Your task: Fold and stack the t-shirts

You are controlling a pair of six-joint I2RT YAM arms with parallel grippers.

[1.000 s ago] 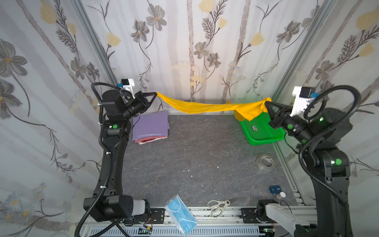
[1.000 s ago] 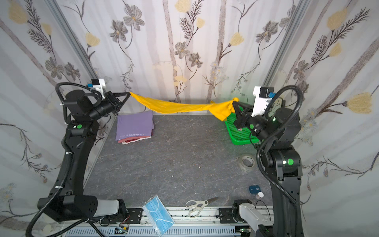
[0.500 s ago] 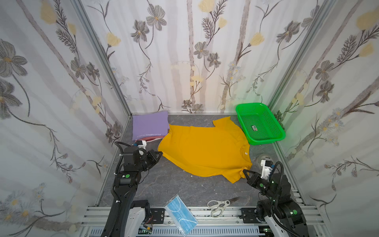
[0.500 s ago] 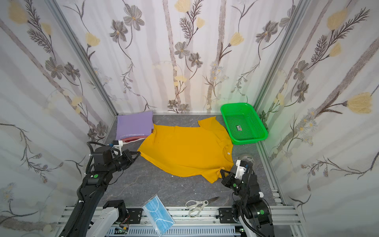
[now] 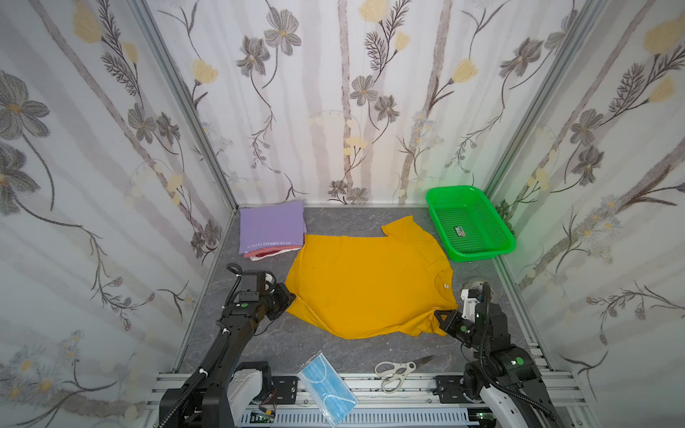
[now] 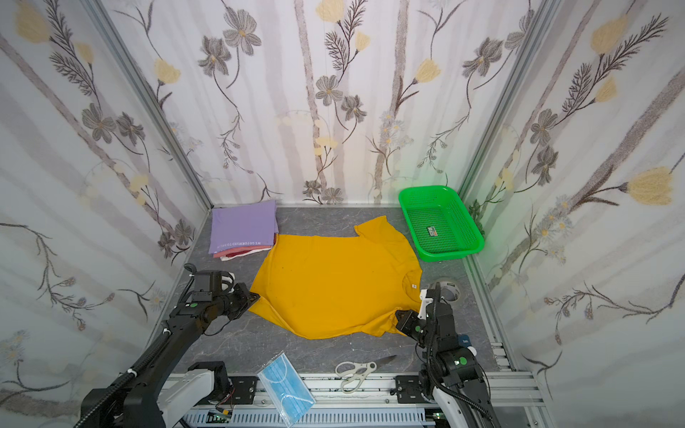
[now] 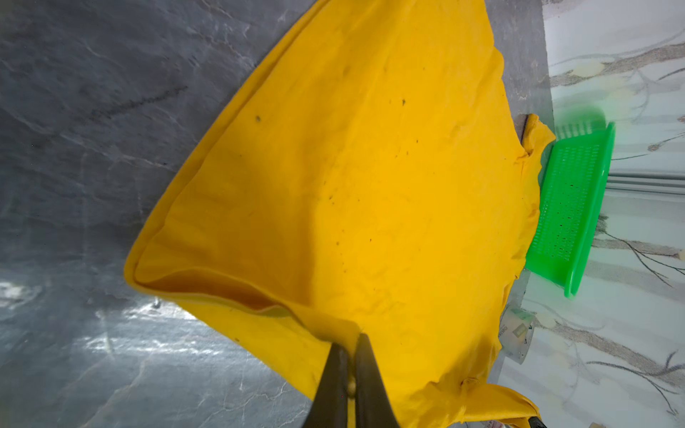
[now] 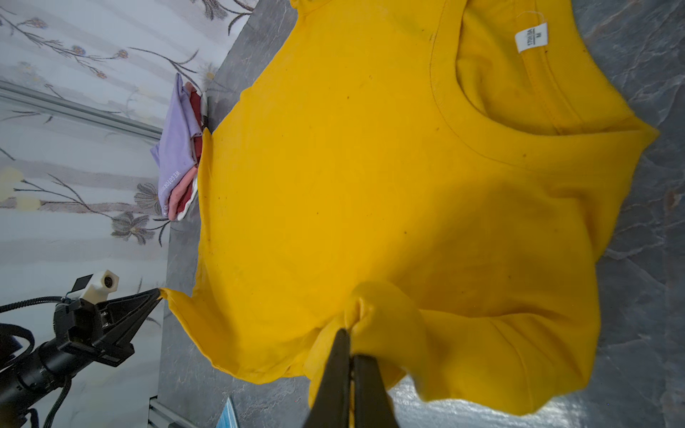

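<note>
The mustard-yellow t-shirt (image 5: 367, 281) is spread flat on the grey tabletop (image 5: 333, 352), with the collar toward the right and the hem toward the left. The near-left corner of the hem is pinched in the left gripper (image 5: 292, 296), whose jaws are seen pressed together on the cloth in the left wrist view. A small bunch of fabric, where the near sleeve meets the body, is clamped in the same way by the right gripper (image 5: 438, 315). Both grippers are held low at the shirt's near edge.

The far hem corner lies just beside the folded stack at the far left, where the lilac t-shirt (image 5: 270, 226) with white lettering is laid on top of pink, red and white tees (image 5: 265, 254); contact cannot be judged. The far sleeve reaches close to the green mesh basket (image 5: 482, 255) at the far right. A tape roll (image 5: 473, 284) is partly hidden behind the right arm.

Bare table is left in two strips — one along the far wall, one along the near edge. The near strip is bounded by a blue face mask (image 5: 326, 389) and scissors (image 5: 394, 370) at the rail.
</note>
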